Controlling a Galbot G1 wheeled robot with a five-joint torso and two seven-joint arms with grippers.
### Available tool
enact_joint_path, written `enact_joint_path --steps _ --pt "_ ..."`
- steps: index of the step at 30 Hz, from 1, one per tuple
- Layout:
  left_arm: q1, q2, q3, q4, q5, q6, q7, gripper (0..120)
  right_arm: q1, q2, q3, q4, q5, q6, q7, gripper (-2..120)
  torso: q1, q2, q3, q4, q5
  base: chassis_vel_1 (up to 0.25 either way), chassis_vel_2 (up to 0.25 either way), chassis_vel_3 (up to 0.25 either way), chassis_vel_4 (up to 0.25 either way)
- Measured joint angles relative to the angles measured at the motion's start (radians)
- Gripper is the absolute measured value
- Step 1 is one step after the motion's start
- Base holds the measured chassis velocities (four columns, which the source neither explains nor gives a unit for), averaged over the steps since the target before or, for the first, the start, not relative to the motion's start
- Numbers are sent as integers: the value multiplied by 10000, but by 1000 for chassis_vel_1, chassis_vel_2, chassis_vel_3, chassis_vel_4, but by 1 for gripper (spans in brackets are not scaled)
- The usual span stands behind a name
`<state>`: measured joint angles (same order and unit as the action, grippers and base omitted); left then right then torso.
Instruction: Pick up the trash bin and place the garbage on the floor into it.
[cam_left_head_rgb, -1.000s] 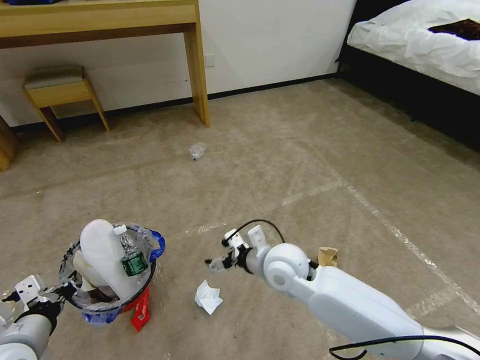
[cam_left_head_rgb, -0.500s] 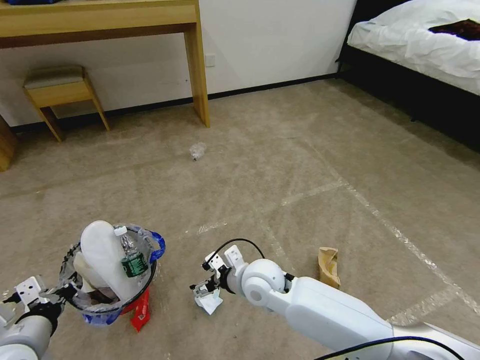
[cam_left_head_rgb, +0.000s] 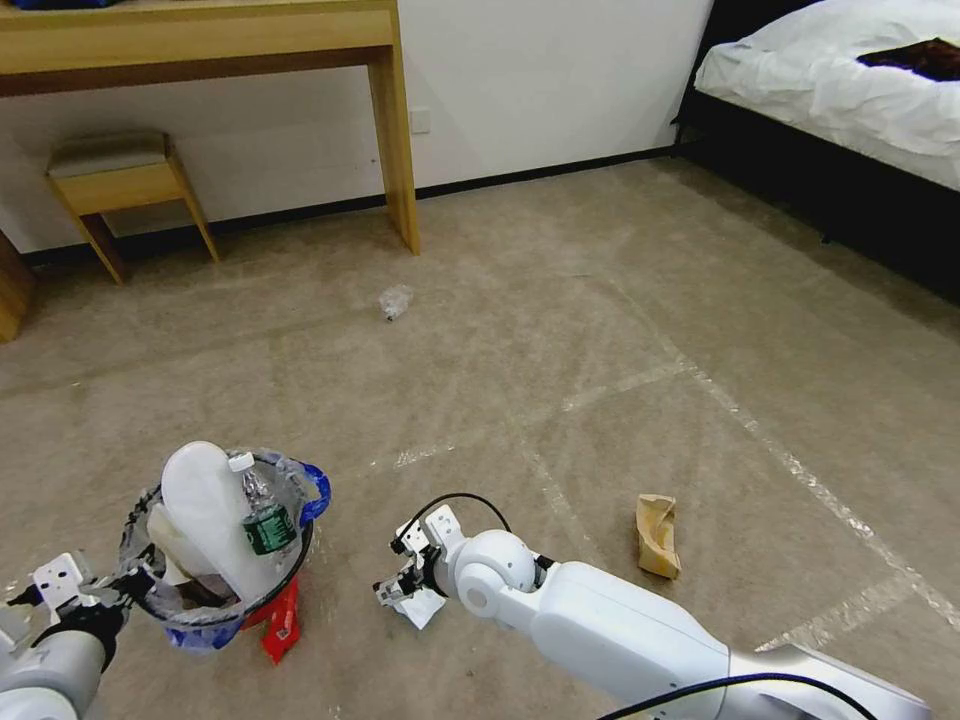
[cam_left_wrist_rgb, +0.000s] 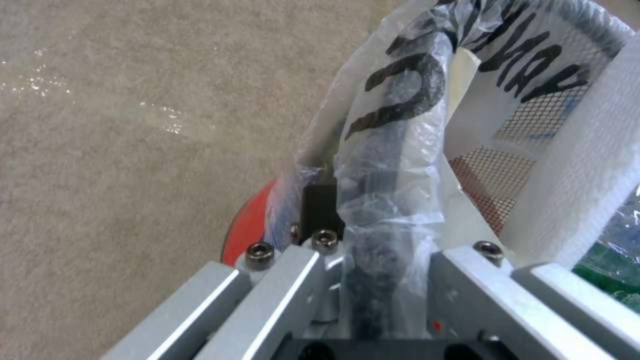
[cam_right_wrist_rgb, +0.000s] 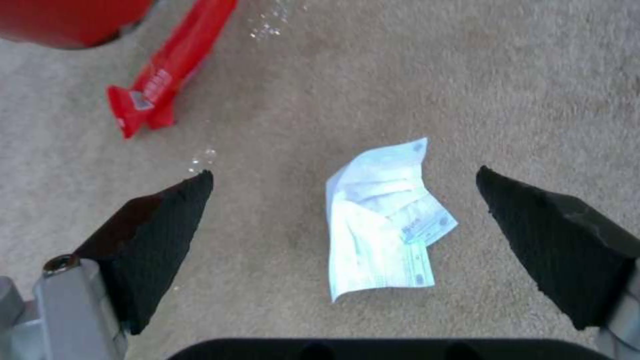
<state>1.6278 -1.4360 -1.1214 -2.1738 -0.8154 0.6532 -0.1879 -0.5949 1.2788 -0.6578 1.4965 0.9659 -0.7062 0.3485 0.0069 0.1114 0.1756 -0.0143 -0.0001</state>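
My left gripper (cam_left_head_rgb: 118, 585) is shut on the rim of the red trash bin (cam_left_head_rgb: 200, 625), which is lined with a clear bag (cam_left_wrist_rgb: 400, 125). A white slipper sole (cam_left_head_rgb: 200, 500) and a green-labelled bottle (cam_left_head_rgb: 265, 520) stick out of the bin. My right gripper (cam_left_head_rgb: 398, 592) is open low over a crumpled white paper (cam_left_head_rgb: 425, 607). In the right wrist view the paper (cam_right_wrist_rgb: 380, 225) lies on the carpet between the black pads (cam_right_wrist_rgb: 160, 230). A red wrapper (cam_left_head_rgb: 280, 622) lies beside the bin.
A brown cardboard scrap (cam_left_head_rgb: 657, 535) lies on the carpet beyond my right arm. A clear plastic scrap (cam_left_head_rgb: 395, 300) lies farther off near the desk leg (cam_left_head_rgb: 395, 140). A stool (cam_left_head_rgb: 120, 185) stands at the back left, a bed (cam_left_head_rgb: 840, 90) at the back right.
My right gripper has come down and nearer, from above the carpet to just over the white paper. The left gripper and the bin have not moved.
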Motion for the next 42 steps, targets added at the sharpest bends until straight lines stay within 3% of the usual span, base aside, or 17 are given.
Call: enact_joint_path --steps 42 --pt "78 -115 -33 -52 56 -29 14 1 -9 1219 -436 -3026 -736 925 -870 95 0 0 0 0 0 0 0 0 0"
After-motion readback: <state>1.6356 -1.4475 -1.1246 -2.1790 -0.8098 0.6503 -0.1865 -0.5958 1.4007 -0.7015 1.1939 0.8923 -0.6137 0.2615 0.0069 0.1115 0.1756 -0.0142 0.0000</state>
